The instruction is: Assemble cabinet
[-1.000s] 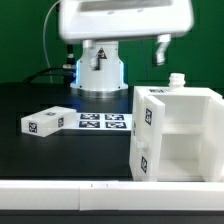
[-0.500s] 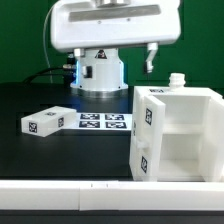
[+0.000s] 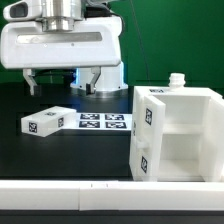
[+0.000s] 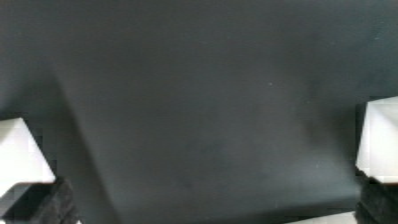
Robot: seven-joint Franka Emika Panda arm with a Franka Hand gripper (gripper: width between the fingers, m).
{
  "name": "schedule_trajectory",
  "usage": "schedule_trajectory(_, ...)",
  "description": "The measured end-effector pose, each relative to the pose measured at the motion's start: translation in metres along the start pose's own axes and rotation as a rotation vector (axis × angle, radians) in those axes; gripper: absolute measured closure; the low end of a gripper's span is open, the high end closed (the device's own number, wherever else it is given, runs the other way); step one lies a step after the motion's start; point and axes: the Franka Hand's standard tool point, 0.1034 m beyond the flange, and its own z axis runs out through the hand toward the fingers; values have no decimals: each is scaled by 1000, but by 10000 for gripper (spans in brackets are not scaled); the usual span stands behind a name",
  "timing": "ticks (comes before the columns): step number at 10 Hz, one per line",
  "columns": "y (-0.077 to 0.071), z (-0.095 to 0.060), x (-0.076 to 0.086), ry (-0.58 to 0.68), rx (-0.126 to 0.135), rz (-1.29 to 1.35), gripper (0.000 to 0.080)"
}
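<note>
Exterior view shows the white cabinet (image 3: pixel 180 135) standing on the black counter (image 3: pixel 60 155) toward the exterior view's right, near the front edge. It is an open box of flat panels with a shelf across the inside. Its side panel facing the exterior view's left carries two small black-and-white tags. A small white knob (image 3: pixel 177 80) shows above the cabinet's top edge; whether it is joined to the cabinet I cannot tell. At the exterior view's left a loose white block (image 3: pixel 47 122) with several tags lies flat on the counter. It is just beside the marker board (image 3: pixel 103 122), which lies between it and the cabinet. The broad white end of the arm (image 3: pixel 60 45) hangs above the block and the board, well apart from the cabinet and in front of the robot base (image 3: pixel 105 75). Its fingers (image 3: pixel 27 80) stand wide open and hold nothing; both show clearly. In the wrist view the fingers (image 4: pixel 16 150) are dark blurred shapes at two opposite edges, with bare dark counter between them.
</note>
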Motion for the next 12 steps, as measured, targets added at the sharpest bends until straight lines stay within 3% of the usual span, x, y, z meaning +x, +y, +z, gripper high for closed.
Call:
schedule_trajectory(2,11,6,-8,-26,1,55,3)
schedule_trajectory(4,48,13,-33,-150,39,177,3)
schedule_trajectory(5,59,12,-30,-139,38,180,3)
schedule_trajectory(9,57,14,-36,-159,49,186,3)
schedule_trajectory(10,62,18,-53,-220,85,237,3)
schedule_trajectory(12,67,26,-67,-258,89,265,3)
